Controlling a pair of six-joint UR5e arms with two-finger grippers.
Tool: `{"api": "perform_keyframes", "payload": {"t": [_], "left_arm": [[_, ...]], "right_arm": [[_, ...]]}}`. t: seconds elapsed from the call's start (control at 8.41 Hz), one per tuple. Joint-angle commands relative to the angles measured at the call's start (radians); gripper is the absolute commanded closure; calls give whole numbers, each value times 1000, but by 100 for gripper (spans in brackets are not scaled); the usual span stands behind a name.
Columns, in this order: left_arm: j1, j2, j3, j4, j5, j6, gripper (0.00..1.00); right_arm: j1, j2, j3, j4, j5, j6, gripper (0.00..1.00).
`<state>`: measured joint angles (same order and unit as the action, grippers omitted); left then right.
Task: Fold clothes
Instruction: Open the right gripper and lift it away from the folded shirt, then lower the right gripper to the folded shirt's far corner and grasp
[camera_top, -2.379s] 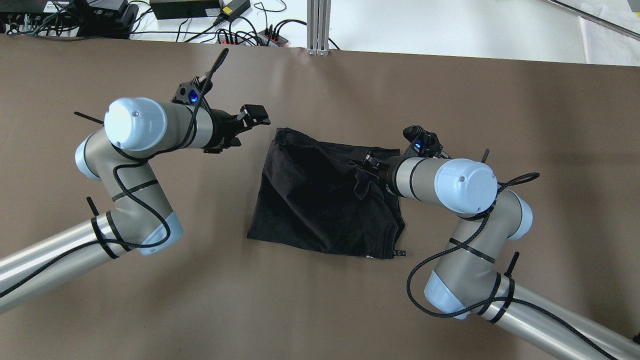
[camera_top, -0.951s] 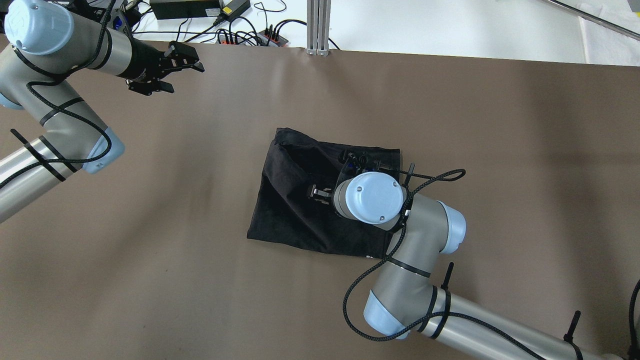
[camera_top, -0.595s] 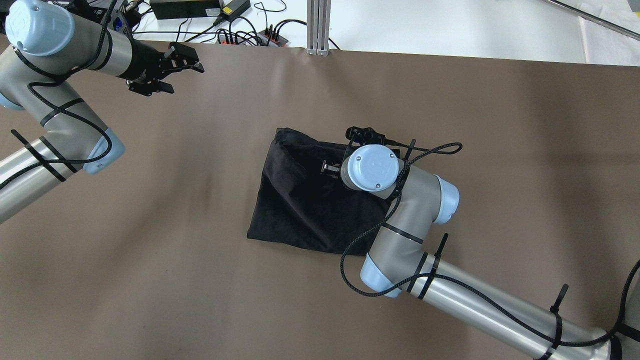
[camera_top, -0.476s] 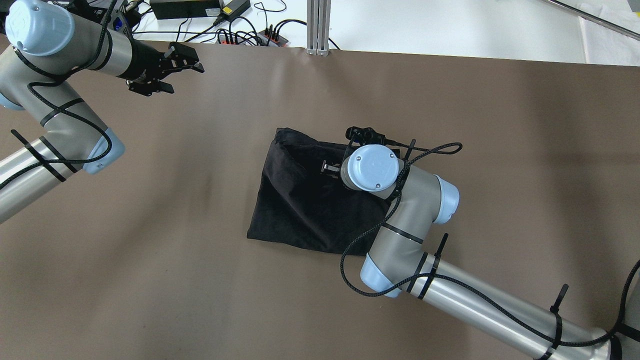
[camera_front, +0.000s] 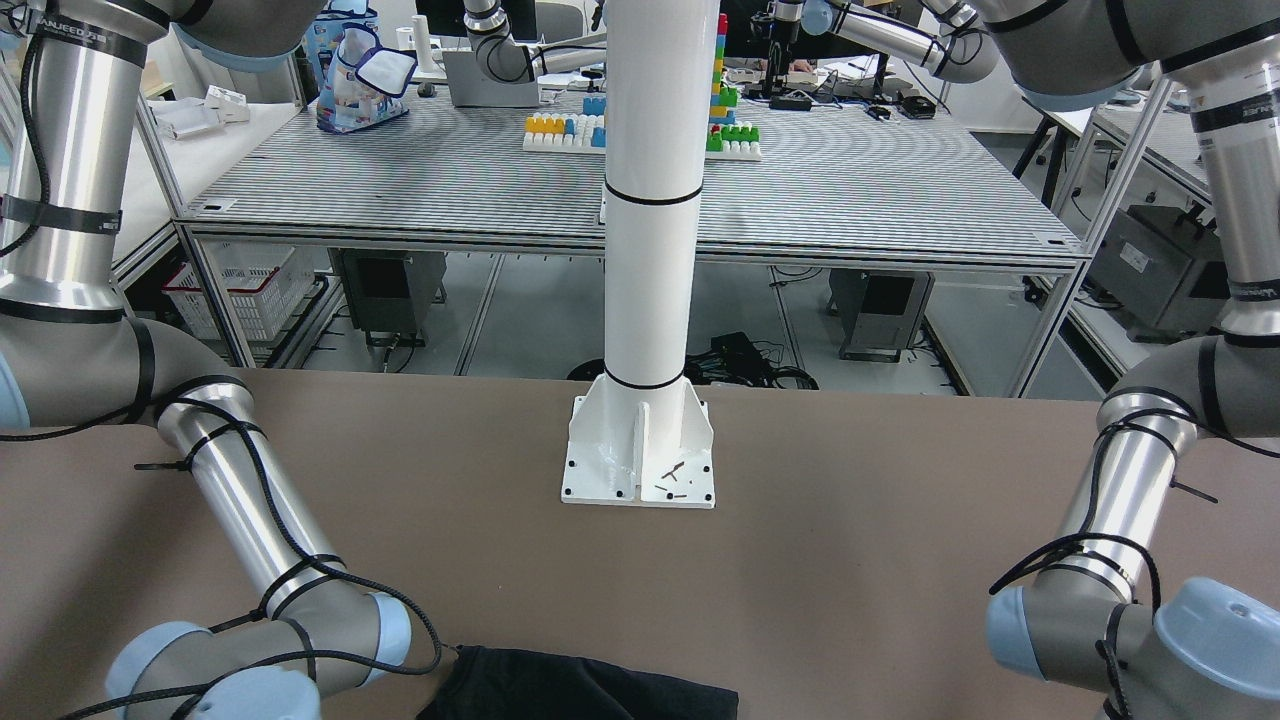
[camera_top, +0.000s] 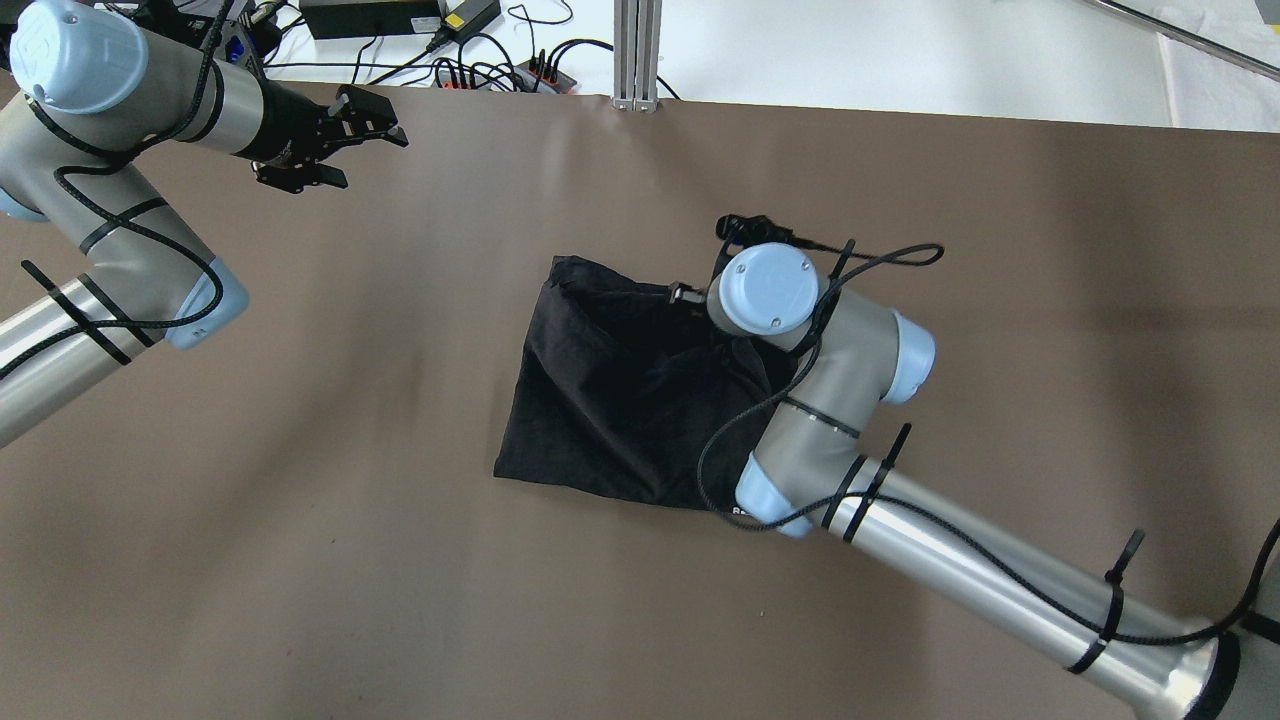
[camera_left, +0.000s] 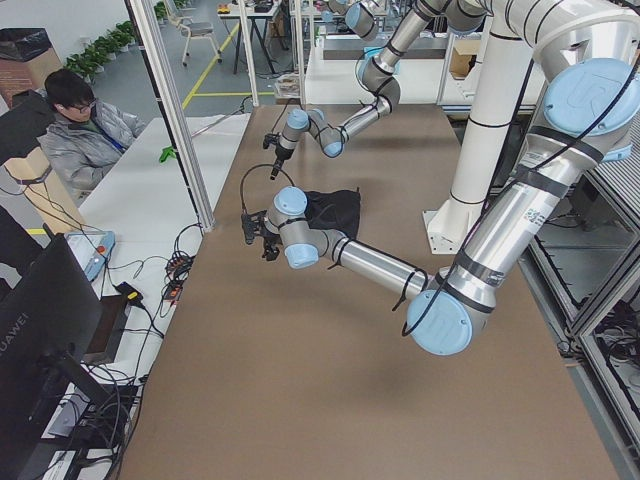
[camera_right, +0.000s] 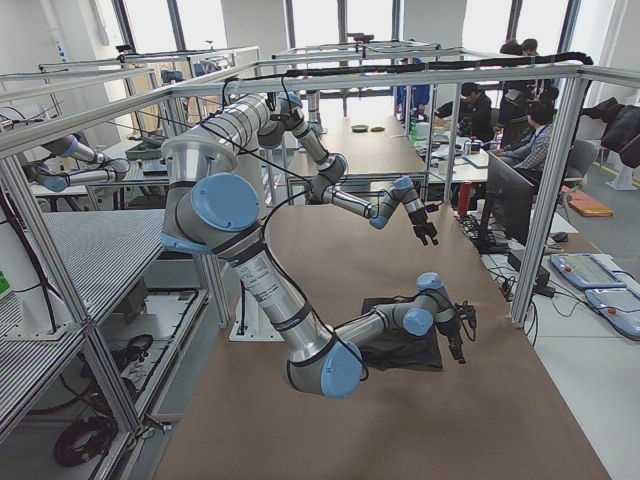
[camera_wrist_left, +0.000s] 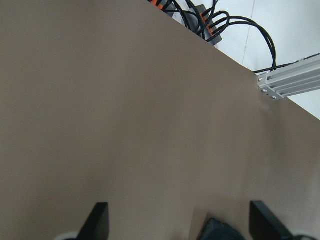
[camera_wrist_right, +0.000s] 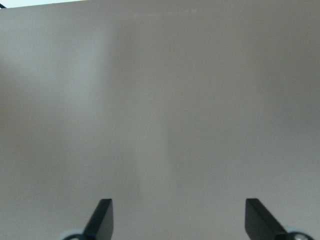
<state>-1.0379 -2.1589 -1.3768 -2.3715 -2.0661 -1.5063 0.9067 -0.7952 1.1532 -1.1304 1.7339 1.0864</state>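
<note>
The black garment (camera_top: 610, 390) lies rumpled in the middle of the brown table (camera_top: 300, 560). The right arm (camera_top: 830, 370) hangs over its far right corner and hides that part. The right gripper (camera_wrist_right: 176, 205) is spread wide, empty. The left gripper (camera_top: 372, 118), also spread and empty, hovers at the far left, near a power strip (camera_top: 520, 72).

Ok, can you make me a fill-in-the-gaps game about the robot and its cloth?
The garment lying on the brown table is coloured ___.
The left gripper, far from the garment, holds ___.
The right gripper is ___, not shut.
Missing words: black; nothing; open.
</note>
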Motion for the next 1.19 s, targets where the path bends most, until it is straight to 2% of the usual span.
{"api": "perform_keyframes", "payload": {"t": [0.0,0.12,0.36,0.59,0.83,1.07], "left_arm": [[-1,-6,-1,1,0,0,0],[-1,-6,-1,0,0,0,0],[-1,-6,-4,0,0,0,0],[-2,-3,-8,-2,0,0,0],[-2,5,-11,-3,0,0,0],[-2,5,-11,-3,1,0,0]], "right_arm": [[43,8,12,-5,48,-37,6],[29,1,37,1,58,5,6],[-29,-12,87,47,142,139,7],[-57,-111,89,296,214,196,7],[-72,-114,89,310,239,191,8],[-83,-118,114,311,286,190,13]]}}
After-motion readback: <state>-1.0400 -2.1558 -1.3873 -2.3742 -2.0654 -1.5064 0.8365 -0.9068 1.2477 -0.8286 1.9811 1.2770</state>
